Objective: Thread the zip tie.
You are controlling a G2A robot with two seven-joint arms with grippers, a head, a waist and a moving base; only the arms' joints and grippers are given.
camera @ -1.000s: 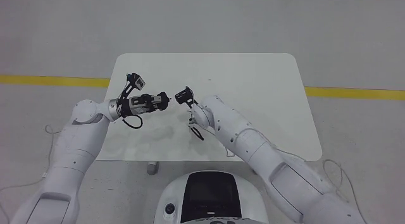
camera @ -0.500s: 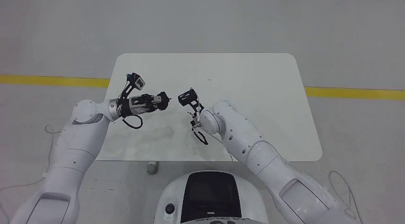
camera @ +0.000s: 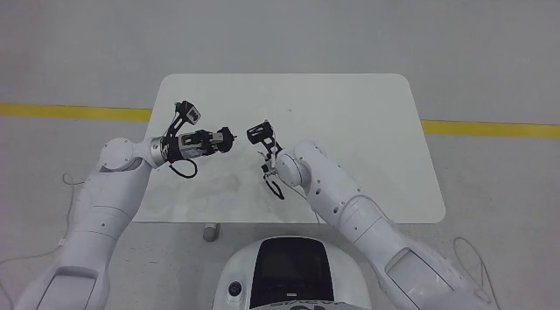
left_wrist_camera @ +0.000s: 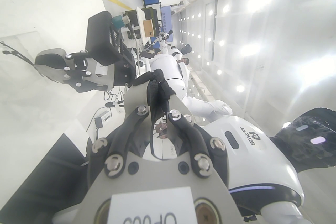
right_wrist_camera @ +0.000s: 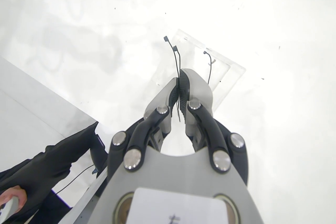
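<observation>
From my station I saw the right gripper (right_wrist_camera: 179,83) closed narrow on the zip tie (right_wrist_camera: 176,59). The thin black tie was pinched flat between the two ribbed pads, and a short tail of it came out behind the pads, toward the palm. Ahead of the fingertips two thin strands stood out, each ending in a small square head. I could not tell whether they were one tie or two. Below this gripper and just ahead of it was a clear tray (right_wrist_camera: 232,70) on the white table (right_wrist_camera: 78,25). One loose tie (right_wrist_camera: 210,64) lay in the tray, to one side of the fingertips and apart from them.

The left gripper (left_wrist_camera: 155,86) pointed toward the right gripper, with open air between them. Its fingers were drawn narrow too, on a black strand (left_wrist_camera: 152,125) that ran back between them toward the palm and curved there. Some dark crumpled material (left_wrist_camera: 160,79) sat at its fingertips, and I could not tell what it was. In the top view both grippers were above the table, their tips near each other but not touching.
</observation>
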